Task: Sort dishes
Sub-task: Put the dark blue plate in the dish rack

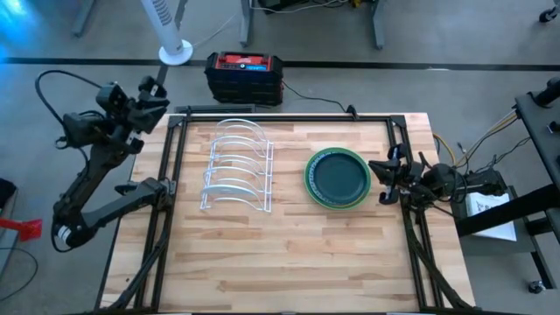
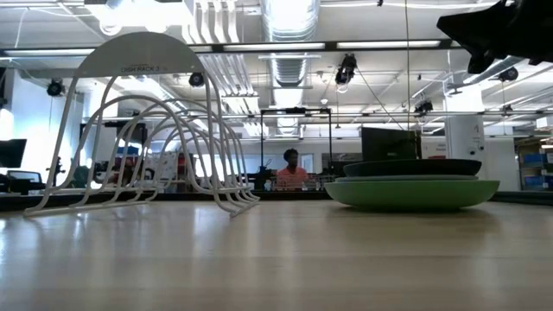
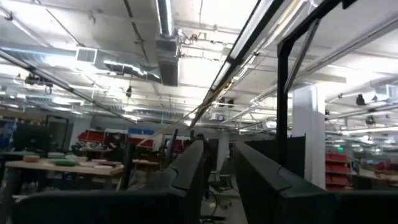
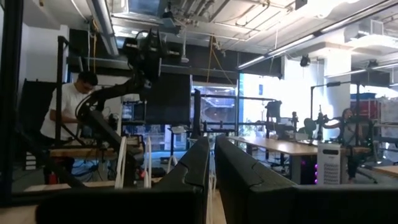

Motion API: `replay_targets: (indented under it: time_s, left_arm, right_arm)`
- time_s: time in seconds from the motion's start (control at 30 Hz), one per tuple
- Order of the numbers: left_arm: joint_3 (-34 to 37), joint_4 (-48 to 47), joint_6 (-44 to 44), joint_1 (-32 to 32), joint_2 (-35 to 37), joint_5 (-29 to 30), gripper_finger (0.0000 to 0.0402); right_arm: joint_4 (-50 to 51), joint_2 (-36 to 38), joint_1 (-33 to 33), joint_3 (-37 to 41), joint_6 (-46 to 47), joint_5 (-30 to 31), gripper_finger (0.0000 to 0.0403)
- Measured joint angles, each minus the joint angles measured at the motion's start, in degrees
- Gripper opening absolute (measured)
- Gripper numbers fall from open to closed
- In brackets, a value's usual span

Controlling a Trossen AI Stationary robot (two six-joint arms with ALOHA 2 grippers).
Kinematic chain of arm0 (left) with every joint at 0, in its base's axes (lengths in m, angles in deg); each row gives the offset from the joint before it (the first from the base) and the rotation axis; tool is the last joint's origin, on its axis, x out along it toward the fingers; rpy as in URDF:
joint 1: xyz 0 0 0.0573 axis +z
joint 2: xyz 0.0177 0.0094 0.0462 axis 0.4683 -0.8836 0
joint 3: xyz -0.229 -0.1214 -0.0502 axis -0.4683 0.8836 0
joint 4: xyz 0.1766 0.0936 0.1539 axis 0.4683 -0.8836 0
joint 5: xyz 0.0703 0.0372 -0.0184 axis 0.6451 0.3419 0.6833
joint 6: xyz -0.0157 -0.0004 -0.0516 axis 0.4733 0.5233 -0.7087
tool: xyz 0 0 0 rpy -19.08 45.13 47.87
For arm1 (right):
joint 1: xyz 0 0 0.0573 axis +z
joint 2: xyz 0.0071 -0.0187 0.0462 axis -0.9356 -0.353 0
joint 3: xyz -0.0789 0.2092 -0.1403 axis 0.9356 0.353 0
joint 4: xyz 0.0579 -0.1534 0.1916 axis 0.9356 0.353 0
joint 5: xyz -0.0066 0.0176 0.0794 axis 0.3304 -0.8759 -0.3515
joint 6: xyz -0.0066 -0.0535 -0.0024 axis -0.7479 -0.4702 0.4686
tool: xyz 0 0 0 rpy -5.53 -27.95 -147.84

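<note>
Dishes: one stack of plates [image 1: 337,178] on the worktop [image 1: 289,254], dark teal plate on top. Low view shows a dark plate [image 2: 411,168] resting on a wider light green plate [image 2: 411,192]; number of plates between them cannot be told.
Stack position: below and just in front of the right fingers, between them and the white wire rack [image 1: 236,166]; apart from both.
Rack: upright on the worktop, slots hold nothing; far side of the stack from the right fingers.
Right gripper [image 1: 385,179]: at the worktop's right edge, raised well above the stack, tips pointing out over it and slightly upward, not touching.
Right fingers [image 4: 245,177]: nearly together, only a narrow gap between them, nothing held.
Left gripper [image 1: 150,87]: raised off the worktop's far left corner, well away from rack and stack, pointing up at the ceiling.
Left fingers [image 3: 267,180]: slightly parted, a small gap, nothing between them.
Background: person seated beyond the worktop in the low view [image 2: 292,170]; another person in a white shirt beyond the right fingers [image 4: 71,109].
</note>
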Motion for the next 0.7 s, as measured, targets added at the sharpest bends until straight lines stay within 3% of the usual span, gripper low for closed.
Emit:
replay_targets:
  time_s: [0.27,0.43,0.53,0.7]
  left_arm:
    - [5.05,0.28,9.80,-5.19,-0.64,5.34,0.0077]
    - [7.99,1.52,9.13,-11.87,-1.51,13.50,0.0077]
    - [8.38,1.56,9.92,-15.89,-3.14,14.11,0.0077]
    - [6.94,1.36,18.28,-22.46,-6.66,13.05,0.0077]
  right_arm:
    - [0.01,0.00,-0.02,-1.35,-3.39,0.04,0.0018]
    - [0.16,-0.48,-0.01,-3.19,-4.50,0.06,0.0018]
    - [0.20,-2.37,-0.02,-4.10,-4.50,0.04,0.0018]
    - [0.39,-7.75,-0.01,-4.41,-4.64,0.06,0.0018]
